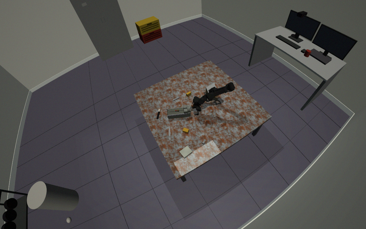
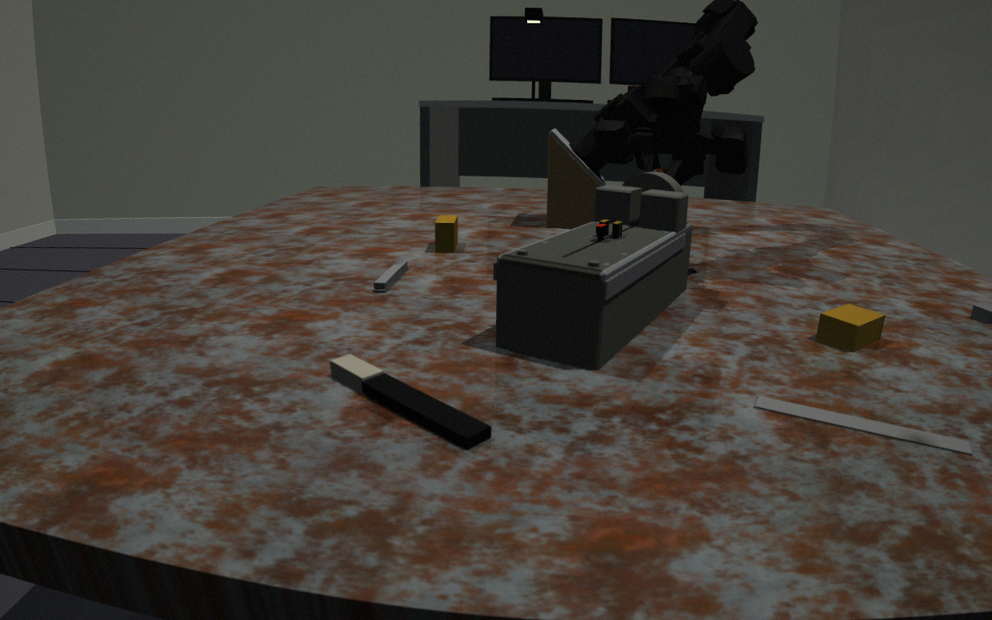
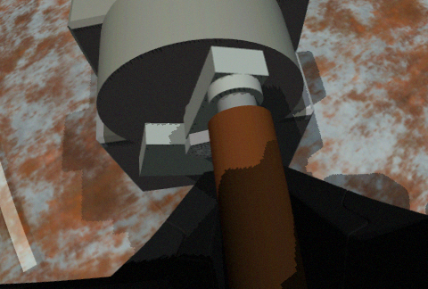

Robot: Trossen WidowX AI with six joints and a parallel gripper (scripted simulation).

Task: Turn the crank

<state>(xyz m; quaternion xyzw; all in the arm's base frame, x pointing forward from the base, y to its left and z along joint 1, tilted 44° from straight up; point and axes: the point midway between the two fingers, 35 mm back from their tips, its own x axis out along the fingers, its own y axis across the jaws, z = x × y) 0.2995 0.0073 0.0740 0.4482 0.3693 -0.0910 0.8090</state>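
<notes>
A grey machine (image 1: 178, 115) (image 2: 549, 308) (image 3: 192, 17) stands on the table, its round drum facing my gripper. The red pointer (image 2: 601, 229) sits in the top slot close to two brass marks (image 2: 604, 222) (image 2: 616, 228). In the exterior view it looks slightly off their line, toward the end away from the crank; the top view is too small to tell exactly. My gripper (image 3: 239, 181) is shut on the orange-brown crank handle (image 3: 242, 135), which stands out from the pale crank arm (image 3: 238, 61). The fingers hide part of the machine's lower front in the wrist view.
Yellow blocks (image 2: 446, 233) (image 2: 850, 326) lie either side of the machine. A black-and-white bar (image 2: 426, 406), a thin pale strip (image 2: 862, 424) and a small grey bar (image 2: 391, 275) lie around it. A wedge-shaped stand (image 2: 570, 189) rises behind, near the arm.
</notes>
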